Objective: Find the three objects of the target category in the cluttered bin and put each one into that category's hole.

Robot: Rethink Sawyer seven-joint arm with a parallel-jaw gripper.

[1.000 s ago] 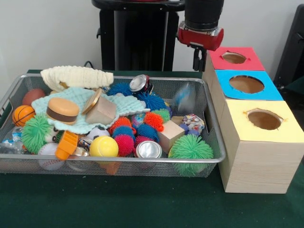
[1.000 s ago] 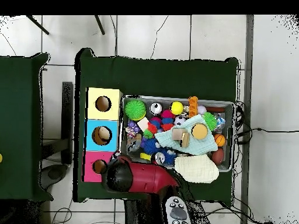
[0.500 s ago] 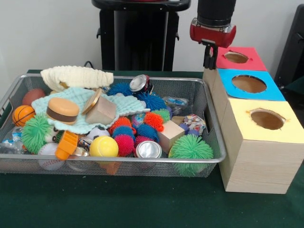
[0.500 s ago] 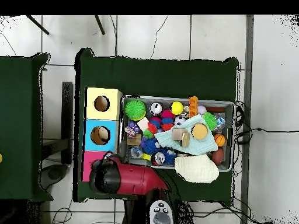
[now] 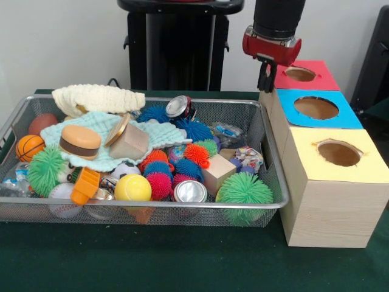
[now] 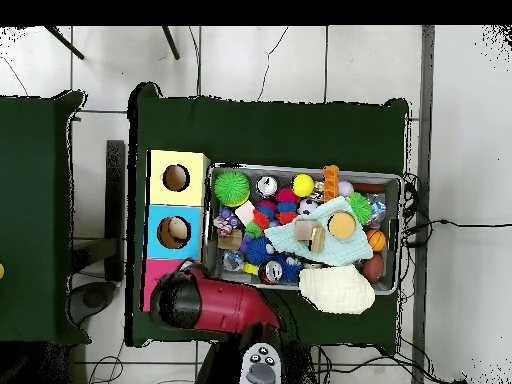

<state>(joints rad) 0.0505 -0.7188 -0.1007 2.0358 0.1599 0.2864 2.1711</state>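
Shifted: hand (image 5: 265, 78) at red box (image 5: 316, 79) edge, beyond bin (image 5: 267, 159) rim.

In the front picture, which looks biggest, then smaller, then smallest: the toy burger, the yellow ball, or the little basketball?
1. Toy burger, widest.
2. Yellow ball.
3. Basketball, smallest.
The ball sits nearer the camera, so its lead over the basketball is unsure.

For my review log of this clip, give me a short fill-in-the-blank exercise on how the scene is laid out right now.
1. The gripper hangs beside the box with the ____ top.
2. The box between the red and yellow ones has a ____ top.
3. The toy burger lies on a pale green ____.
4. The wire bin stands on a dark ____ table cover.

Missing words: red; blue; cloth; green
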